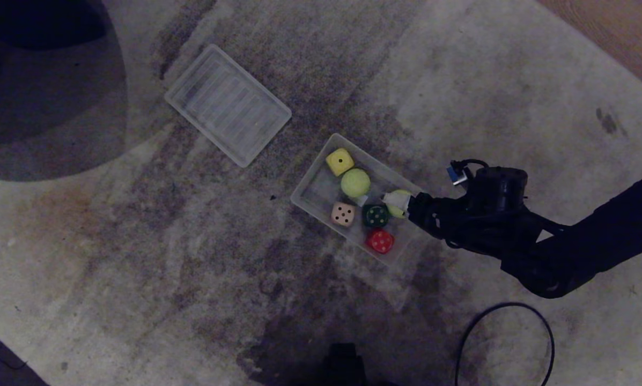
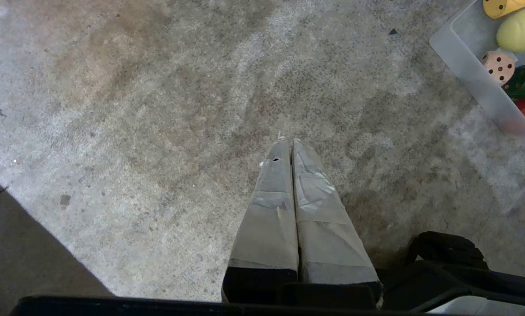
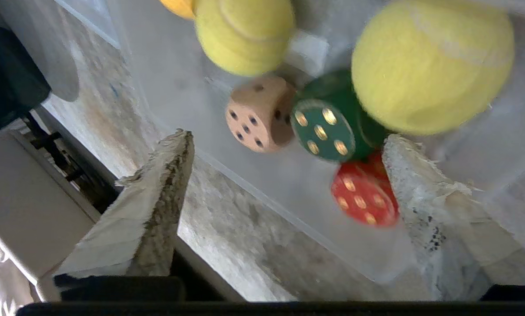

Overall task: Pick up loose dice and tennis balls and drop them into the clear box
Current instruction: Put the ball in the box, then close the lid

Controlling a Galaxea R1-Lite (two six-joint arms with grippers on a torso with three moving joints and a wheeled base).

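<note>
Six items sit in the clear box [image 1: 321,185]: four dice, two tennis balls. Left gripper [image 2: 291,145] is parked over bare carpet [image 1: 138,241], fingers pressed together. Right gripper [image 3: 284,140] hangs over the box's right end, jaws spread, holding nothing; nearest tennis ball [image 3: 431,66] lies just beyond its fingertips.

I count four dice in the box [image 1: 310,185]: yellow [image 1: 340,161], beige [image 1: 342,214], green [image 1: 376,215] and red [image 1: 379,240]. I see two tennis balls [image 1: 355,183] and one lid [image 1: 227,104].
</note>
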